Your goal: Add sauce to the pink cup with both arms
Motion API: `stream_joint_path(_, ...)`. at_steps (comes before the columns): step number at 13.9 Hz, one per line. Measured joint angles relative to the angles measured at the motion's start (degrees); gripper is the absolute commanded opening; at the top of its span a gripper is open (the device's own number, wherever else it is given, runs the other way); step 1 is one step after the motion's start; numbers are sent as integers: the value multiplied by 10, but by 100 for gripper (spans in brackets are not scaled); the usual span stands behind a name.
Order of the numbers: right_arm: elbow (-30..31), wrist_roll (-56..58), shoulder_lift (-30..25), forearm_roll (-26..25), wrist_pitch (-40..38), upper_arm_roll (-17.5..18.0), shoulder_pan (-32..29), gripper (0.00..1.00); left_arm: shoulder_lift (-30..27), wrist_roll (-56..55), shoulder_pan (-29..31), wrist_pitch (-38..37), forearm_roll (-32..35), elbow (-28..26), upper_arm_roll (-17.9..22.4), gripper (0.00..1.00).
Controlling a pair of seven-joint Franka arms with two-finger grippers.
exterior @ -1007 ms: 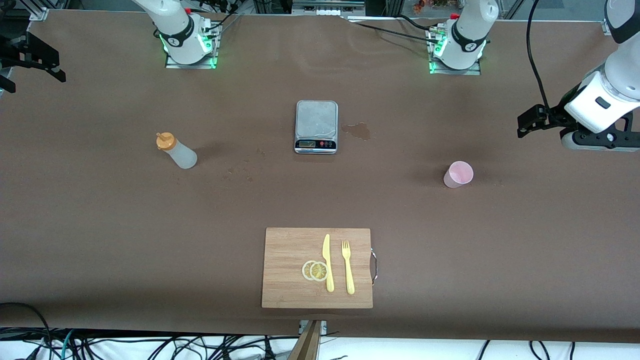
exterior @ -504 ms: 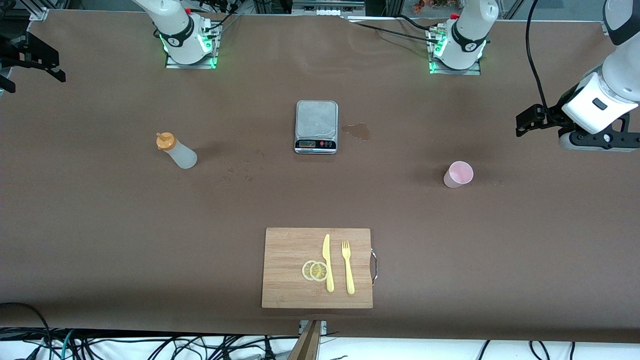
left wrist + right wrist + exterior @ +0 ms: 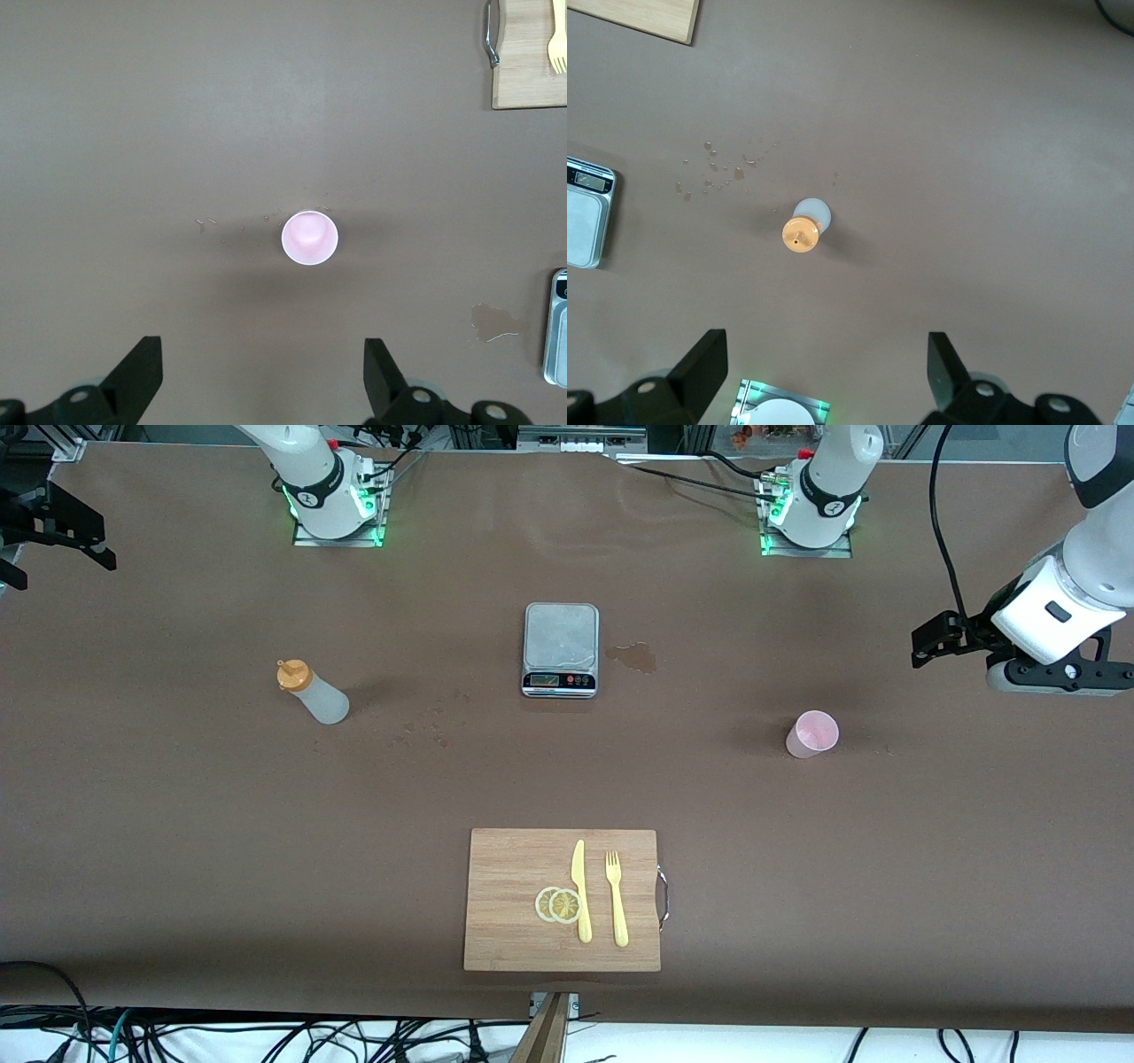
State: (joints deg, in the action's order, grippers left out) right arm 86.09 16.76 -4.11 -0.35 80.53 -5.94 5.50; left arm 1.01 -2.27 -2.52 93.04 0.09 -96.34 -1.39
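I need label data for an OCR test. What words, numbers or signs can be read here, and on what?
Nothing can be read with certainty.
Kitchen scale: its display and red buttons show, but any digits or marks are too small.
Sauce bottle, pink cup, cutting board: no lettering visible.

- I see bare brown table all round the translucent pale pink plastic cup; nothing touches it.
- The whitish squeeze bottle with orange cap likewise stands alone.
- The steel kitchen scale sits between them.
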Motion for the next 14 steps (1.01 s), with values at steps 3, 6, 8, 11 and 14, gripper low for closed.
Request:
stream_joint_path(3, 0, 1, 0, 0, 0, 0, 0, 100, 0, 0, -1, 0, 0, 0, 0, 100)
stream_joint_path(6, 1, 1, 0, 0, -6, 0, 0, 100, 0, 0, -1, 0, 0, 0, 0, 100)
stream_joint_path(8, 1, 1, 0, 0, -11, -1, 0, 100, 0, 0, -1, 0, 0, 0, 0, 100)
stream_joint_path(11, 1, 1, 0, 1, -14, -2, 0, 100, 0, 0, -1, 0, 0, 0, 0, 100)
stream_joint_path(14, 2, 1, 0, 1, -19, -4, 0, 100, 0, 0, -1, 0, 0, 0, 0, 100)
